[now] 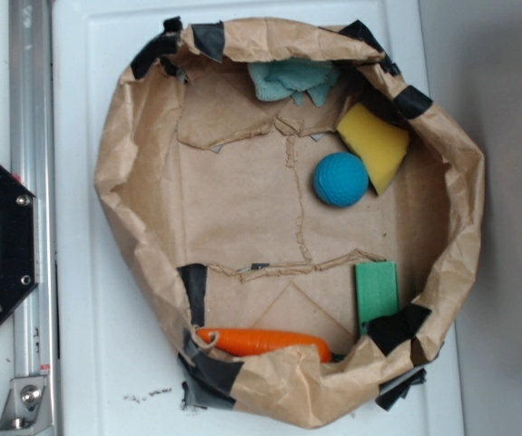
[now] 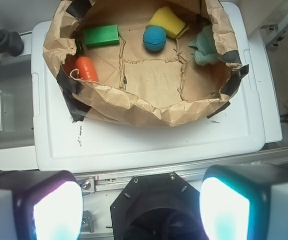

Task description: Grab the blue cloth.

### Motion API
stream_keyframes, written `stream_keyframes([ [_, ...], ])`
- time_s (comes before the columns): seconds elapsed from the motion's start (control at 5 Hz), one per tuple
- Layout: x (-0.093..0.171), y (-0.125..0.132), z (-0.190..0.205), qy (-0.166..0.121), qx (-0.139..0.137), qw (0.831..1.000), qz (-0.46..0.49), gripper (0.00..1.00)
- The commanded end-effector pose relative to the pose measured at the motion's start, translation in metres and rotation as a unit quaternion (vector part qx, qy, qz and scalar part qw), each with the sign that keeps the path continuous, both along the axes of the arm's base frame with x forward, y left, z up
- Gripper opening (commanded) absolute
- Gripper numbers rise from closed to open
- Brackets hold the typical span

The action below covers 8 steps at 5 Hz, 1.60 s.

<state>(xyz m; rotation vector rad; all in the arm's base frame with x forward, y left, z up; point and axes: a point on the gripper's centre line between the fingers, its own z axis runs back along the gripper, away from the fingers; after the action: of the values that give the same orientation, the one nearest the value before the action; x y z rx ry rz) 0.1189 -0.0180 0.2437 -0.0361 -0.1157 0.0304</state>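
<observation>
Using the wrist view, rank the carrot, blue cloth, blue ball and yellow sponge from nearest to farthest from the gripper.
From the open gripper:
1. Carrot, at the bag's near left edge.
2. Blue cloth, on the right, and blue ball, in the middle: too close to call.
3. Yellow sponge, at the far wall behind the ball.

- White counter (image 1: 88,272) (image 2: 149,140), a flat plastic top.
- Crumpled brown paper bag (image 1: 133,182) (image 2: 149,107), rim patched with black tape, sits directly on it.
</observation>
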Motion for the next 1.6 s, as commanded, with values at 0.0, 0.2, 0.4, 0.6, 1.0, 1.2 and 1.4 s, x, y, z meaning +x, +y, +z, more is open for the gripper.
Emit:
stream_keyframes([
  [0.0, 0.000, 0.000, 0.000, 0.000, 0.000, 1.000, 0.000, 1.00],
  [0.2, 0.050, 0.004, -0.029, 0.004, 0.007, 1.000, 0.025, 1.00],
  [0.4, 0.095, 0.000, -0.045, -0.023, 0.022, 0.997, 0.067, 1.00],
  [0.6, 0.114, 0.015, -0.072, -0.017, 0.005, 0.994, 0.109, 1.00],
  [1.0, 0.137, 0.045, -0.134, -0.024, 0.025, 0.957, 0.289, 1.00],
  [1.2, 0.149, 0.048, -0.150, -0.039, 0.052, 0.940, 0.336, 1.00],
  [1.4, 0.160, 0.054, -0.161, -0.055, 0.081, 0.916, 0.390, 1.00],
])
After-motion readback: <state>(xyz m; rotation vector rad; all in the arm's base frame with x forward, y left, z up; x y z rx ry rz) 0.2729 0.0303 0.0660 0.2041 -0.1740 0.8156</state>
